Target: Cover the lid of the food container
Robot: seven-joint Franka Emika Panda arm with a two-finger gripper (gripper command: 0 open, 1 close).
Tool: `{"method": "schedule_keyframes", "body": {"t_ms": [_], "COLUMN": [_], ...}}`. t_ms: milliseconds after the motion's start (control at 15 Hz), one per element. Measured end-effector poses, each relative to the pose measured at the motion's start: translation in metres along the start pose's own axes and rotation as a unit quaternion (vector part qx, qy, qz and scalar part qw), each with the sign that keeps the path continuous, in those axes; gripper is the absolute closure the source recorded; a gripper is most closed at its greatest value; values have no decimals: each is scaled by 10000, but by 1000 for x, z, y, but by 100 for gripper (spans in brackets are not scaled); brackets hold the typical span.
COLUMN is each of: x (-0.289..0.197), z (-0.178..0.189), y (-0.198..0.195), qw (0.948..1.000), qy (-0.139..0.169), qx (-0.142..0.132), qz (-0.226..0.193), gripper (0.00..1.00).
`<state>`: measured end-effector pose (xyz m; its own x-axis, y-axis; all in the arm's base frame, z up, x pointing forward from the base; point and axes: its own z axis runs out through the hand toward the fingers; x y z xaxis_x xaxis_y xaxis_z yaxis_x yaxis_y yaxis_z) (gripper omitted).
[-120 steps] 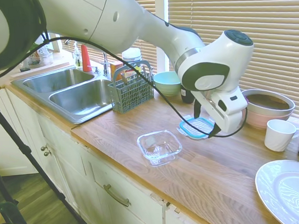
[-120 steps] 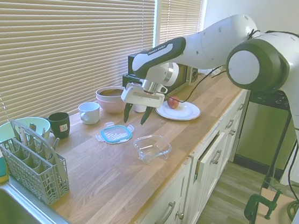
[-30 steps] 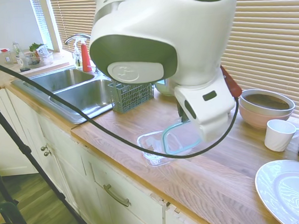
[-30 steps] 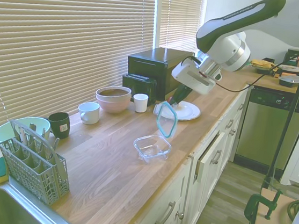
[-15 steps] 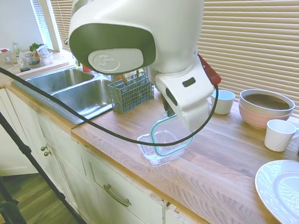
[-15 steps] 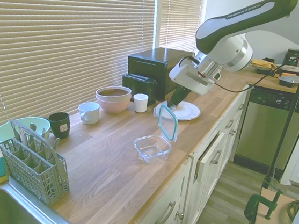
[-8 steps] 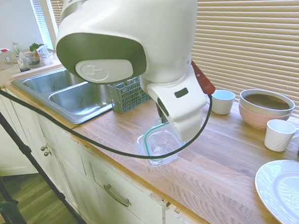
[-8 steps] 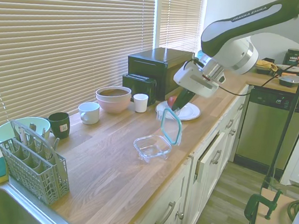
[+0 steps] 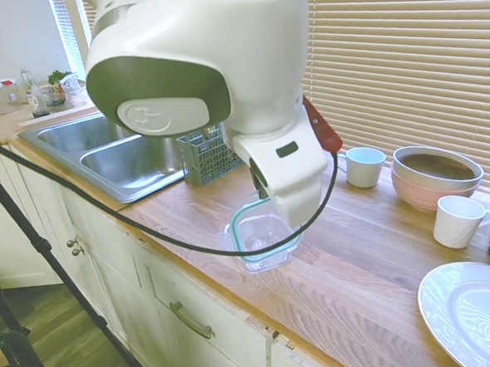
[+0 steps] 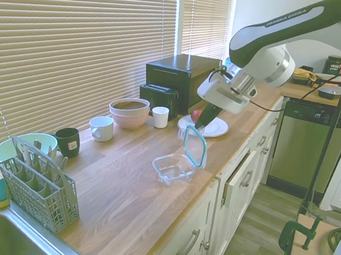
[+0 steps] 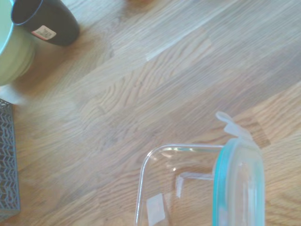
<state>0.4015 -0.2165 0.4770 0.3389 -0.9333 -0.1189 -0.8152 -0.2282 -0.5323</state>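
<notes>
since the lid (image 10: 195, 147) hangs tilted over the glass dish (image 10: 172, 168), pinched by its top edge in the gripper (image 10: 199, 127), it looks light, stiff, slippery.

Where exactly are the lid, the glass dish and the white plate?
lid (image 10: 195, 146), second exterior view, its clear panel.
food container (image 10: 172, 168), second exterior view, its floor.
white plate (image 9: 453, 314), first exterior view, bare surface.
</notes>
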Motion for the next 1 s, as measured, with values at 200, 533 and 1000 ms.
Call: {"method": "schedule_keyframes", "body": {"t_ms": [200, 533, 1000], "x": [-4, -8, -16], "z": [-3, 22, 70], "y": [-16, -54, -96], "qw": [10000, 9997, 9982], "qy": [33, -58, -105], "qx": [0, -258, -590], "qz": [-16, -3, -46], "gripper": [100, 100, 100]}}
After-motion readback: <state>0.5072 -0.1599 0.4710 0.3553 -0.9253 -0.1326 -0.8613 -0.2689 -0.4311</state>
